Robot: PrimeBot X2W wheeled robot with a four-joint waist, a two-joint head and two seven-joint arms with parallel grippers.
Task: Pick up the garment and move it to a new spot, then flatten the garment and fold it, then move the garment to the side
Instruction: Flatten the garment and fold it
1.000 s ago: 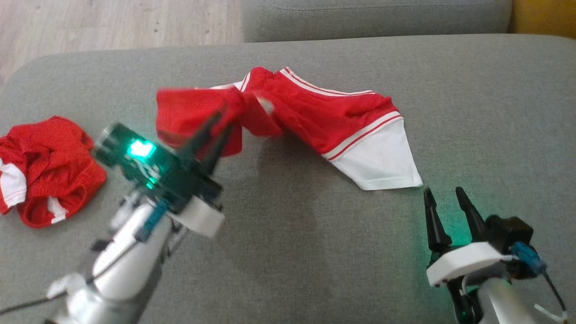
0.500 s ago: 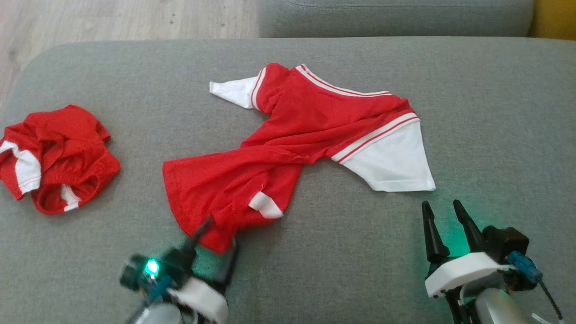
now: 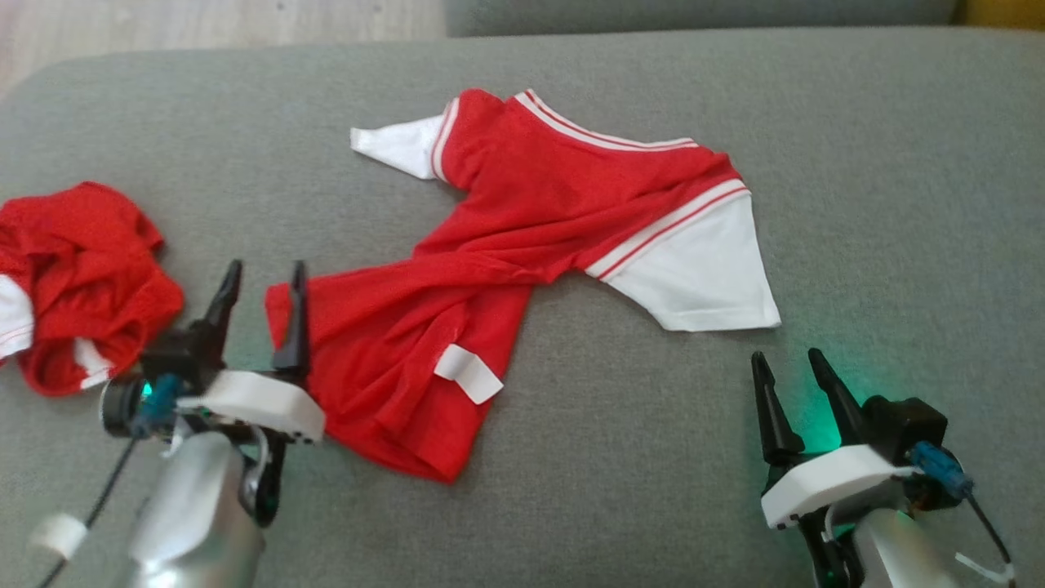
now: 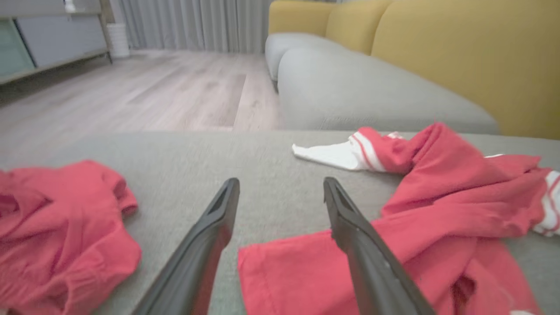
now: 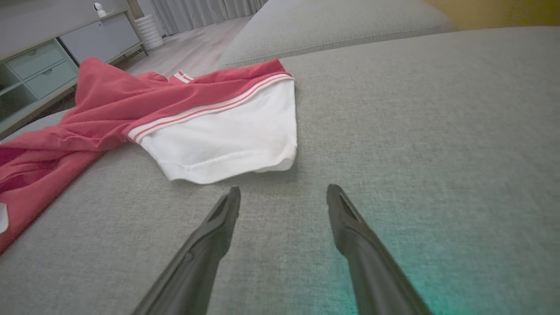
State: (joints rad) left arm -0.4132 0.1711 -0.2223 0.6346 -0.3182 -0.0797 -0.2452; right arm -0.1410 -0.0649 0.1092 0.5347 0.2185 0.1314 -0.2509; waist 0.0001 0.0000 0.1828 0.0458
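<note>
A wide grey sofa cushion serves as the work surface. The left gripper hovers low over it, fingers spread and holding nothing. The red garment with white sleeves lies loosely spread just to that gripper's right, one hem corner beneath its right finger. A second crumpled red garment sits to its left. The right gripper is also spread and empty, with a white sleeve just ahead of its fingertips. Beyond are pale wooden floor, grey curtains, a yellow sofa back and a drawer cabinet.
</note>
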